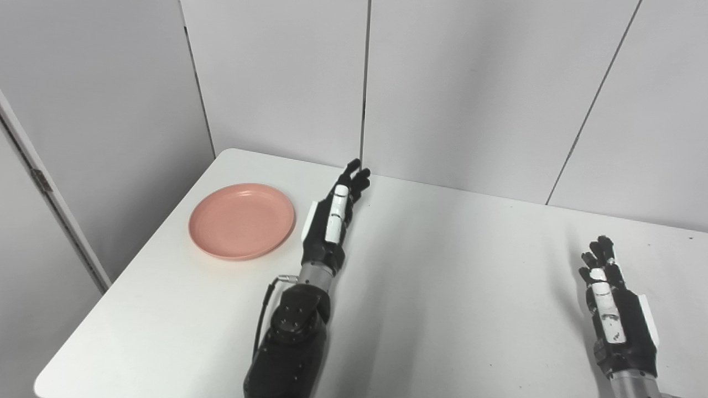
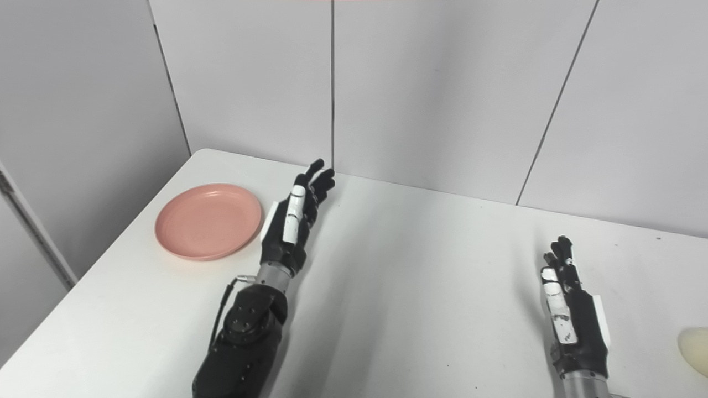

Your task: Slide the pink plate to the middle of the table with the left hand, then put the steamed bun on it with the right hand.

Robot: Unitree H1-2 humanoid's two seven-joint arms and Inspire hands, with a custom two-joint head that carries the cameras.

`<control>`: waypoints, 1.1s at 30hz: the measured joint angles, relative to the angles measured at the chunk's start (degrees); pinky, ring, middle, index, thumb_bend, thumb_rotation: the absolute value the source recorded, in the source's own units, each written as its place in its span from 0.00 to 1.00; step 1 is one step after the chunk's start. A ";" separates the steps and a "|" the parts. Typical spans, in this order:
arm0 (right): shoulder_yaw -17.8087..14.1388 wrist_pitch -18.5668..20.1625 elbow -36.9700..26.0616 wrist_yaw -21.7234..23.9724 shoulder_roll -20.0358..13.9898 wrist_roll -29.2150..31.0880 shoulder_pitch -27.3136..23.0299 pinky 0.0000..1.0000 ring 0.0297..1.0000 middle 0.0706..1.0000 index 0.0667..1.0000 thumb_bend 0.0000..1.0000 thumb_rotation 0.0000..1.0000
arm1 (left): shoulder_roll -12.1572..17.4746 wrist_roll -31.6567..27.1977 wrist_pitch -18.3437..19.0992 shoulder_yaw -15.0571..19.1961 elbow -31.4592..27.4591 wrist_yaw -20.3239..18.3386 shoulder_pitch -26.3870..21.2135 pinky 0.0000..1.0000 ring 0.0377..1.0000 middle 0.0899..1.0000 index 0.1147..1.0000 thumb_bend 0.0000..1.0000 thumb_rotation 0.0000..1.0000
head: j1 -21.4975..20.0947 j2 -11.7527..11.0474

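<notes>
At the left of the frame the pink plate (image 1: pixel 241 221) lies bare on the white table (image 1: pixel 442 287), just left of the left hand (image 1: pixel 332 221), whose fingers stretch out holding nothing. At lower right the right hand (image 2: pixel 572 315) is likewise spread and unladen, and the steamed bun (image 2: pixel 695 349) sits at the right edge.

A plain salmon-pink plate (image 1: pixel 241 221) lies far left on the white table (image 1: pixel 442 287). The left hand (image 1: pixel 332 218) and right hand (image 1: pixel 614 309) are black with white panels. At the right edge, the steamed bun (image 2: pixel 696 349) is pale cream. The walls (image 1: pixel 487 83) are light grey.
</notes>
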 measured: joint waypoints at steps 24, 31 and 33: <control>-0.30 0.40 -0.79 0.49 0.11 2.67 0.48 1.00 1.00 1.00 1.00 0.41 0.77 | 15.04 3.67 7.83 7.32 -1.89 3.50 -2.21 0.73 0.72 0.71 0.70 0.60 1.00 | 1.23 0.00; -0.25 0.40 -1.01 0.48 0.17 2.68 0.63 1.00 1.00 1.00 1.00 0.39 0.77 | 18.16 2.70 7.70 10.30 0.58 3.56 -2.28 0.70 0.72 0.71 0.70 0.59 1.00 | 1.41 0.00; -0.25 0.40 -1.03 0.46 0.21 2.69 0.64 1.00 1.00 1.00 1.00 0.39 0.77 | 18.96 1.45 7.38 11.48 3.59 3.46 -2.30 0.70 0.71 0.71 0.69 0.60 1.00 | 1.49 0.00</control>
